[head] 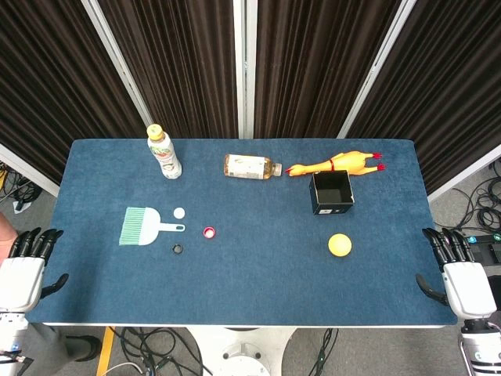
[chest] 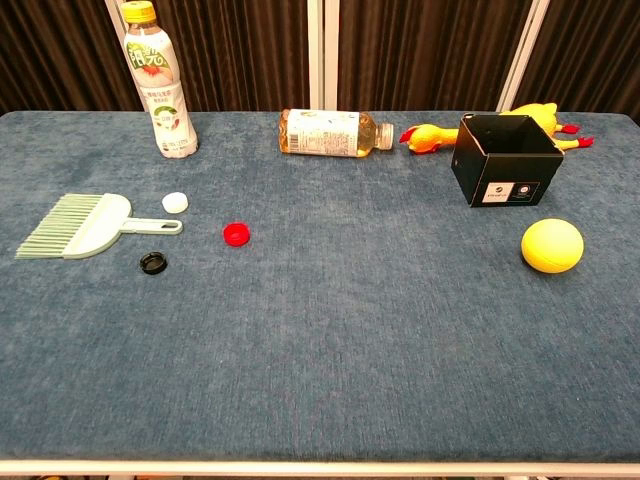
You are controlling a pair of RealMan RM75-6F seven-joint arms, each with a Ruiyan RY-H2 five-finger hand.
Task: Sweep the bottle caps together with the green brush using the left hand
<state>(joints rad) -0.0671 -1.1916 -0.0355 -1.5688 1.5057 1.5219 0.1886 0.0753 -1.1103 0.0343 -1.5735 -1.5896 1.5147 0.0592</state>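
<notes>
Both hands sit off the blue table (head: 250, 298), holding nothing, fingers apart. Left hand (head: 25, 266) hovers by the left edge. Nearby on the table lies the green brush (head: 145, 225), bristles pointing left, handle right. Around its handle rest three bottle caps, apart: white cap (head: 179, 212), black cap (head: 178, 249), red cap (head: 209, 232). Right hand (head: 458, 274) hangs beyond the right edge.

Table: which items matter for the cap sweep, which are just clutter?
For the job:
green brush
white cap
red cap
black cap
left hand, open at the table edge, not yet on the brush

Lying about:
standing bottle
bottle on its side
rubber chicken
black box
yellow ball
right hand, open, idle
</notes>
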